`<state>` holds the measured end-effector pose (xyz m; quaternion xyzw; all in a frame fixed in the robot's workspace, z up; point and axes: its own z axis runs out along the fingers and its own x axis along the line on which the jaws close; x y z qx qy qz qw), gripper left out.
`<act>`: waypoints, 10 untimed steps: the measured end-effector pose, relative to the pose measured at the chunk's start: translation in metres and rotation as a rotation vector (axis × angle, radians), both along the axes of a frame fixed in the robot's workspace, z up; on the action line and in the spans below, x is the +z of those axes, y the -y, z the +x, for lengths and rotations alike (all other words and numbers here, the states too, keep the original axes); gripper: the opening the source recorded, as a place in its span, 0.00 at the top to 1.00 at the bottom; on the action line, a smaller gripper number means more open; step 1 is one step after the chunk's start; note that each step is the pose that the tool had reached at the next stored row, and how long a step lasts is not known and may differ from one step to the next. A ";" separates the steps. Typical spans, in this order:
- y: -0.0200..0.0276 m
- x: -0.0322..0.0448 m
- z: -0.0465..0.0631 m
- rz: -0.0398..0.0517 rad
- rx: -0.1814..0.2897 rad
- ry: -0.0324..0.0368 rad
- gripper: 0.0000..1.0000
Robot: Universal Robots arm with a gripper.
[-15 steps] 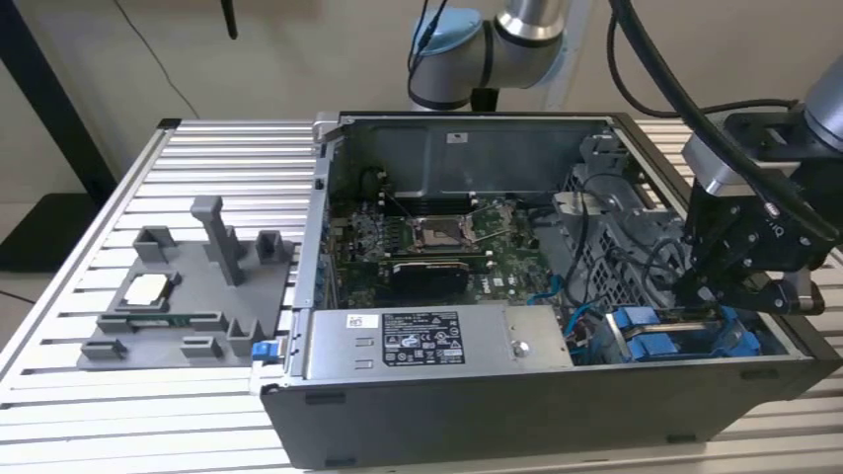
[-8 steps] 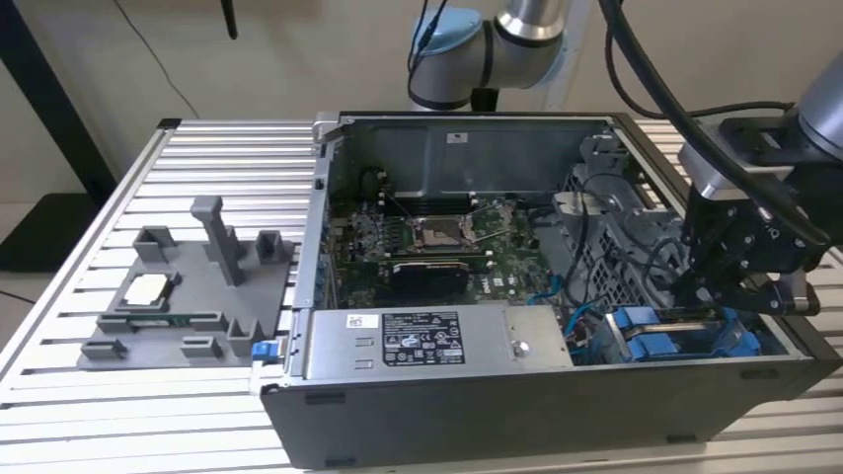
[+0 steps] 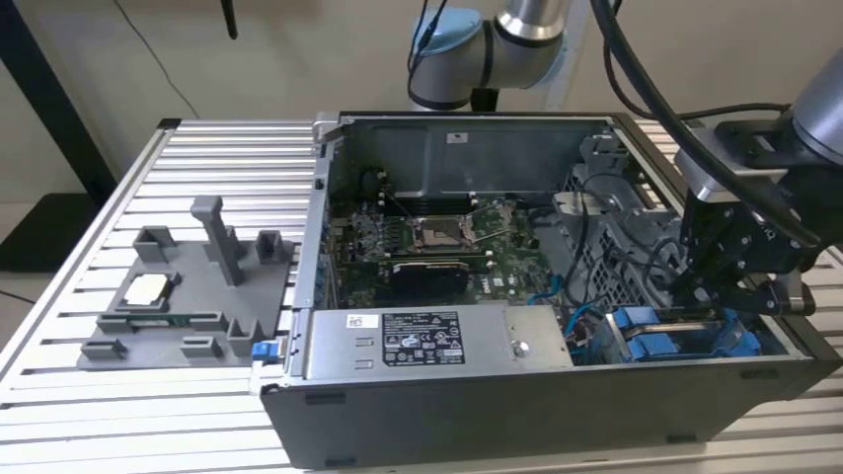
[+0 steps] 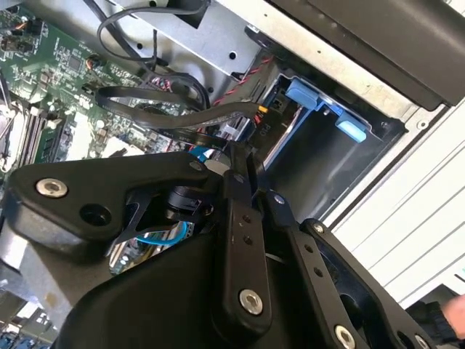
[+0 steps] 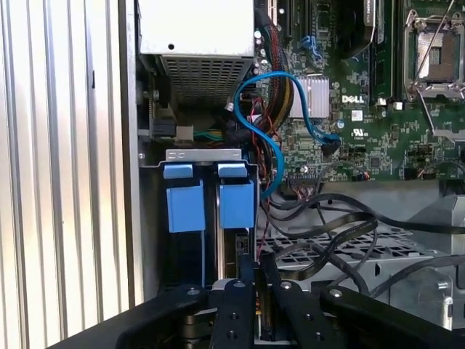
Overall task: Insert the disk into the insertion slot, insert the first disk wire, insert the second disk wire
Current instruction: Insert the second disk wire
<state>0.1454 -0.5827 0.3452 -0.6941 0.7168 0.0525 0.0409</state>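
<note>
Two bright blue carrier fronts sit side by side in the drive bay at the case's corner. I take the one in line with my fingers for the disk [image 5: 236, 202] [image 3: 652, 331], seated in its slot [image 4: 305, 94]. My gripper [image 5: 256, 265] [image 4: 243, 156] [image 3: 705, 296] reaches down into the case just behind that bay. Its fingers are drawn together on the small dark connector [image 4: 234, 131] of a flat black disk wire [image 4: 167, 105]. The connector hangs close to the rear of the disk; I cannot tell whether it is plugged in.
A power supply [image 3: 435, 341] lies along the case's front beside the bay. The motherboard [image 3: 435, 237] fills the case floor. A blue cable [image 5: 269, 138] and black wire loops [image 5: 327, 225] crowd the gap near my fingers. A grey fixture [image 3: 185, 296] lies on the slatted table.
</note>
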 end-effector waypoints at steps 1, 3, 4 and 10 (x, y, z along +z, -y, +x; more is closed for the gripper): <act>0.0000 -0.0002 0.000 0.0001 0.000 0.0000 0.84; 0.0000 -0.0007 0.000 -0.0002 0.000 0.0000 0.84; -0.0001 -0.0009 0.000 -0.0011 0.000 0.0000 0.84; 0.0000 -0.0024 0.000 -0.0076 0.000 0.0000 0.84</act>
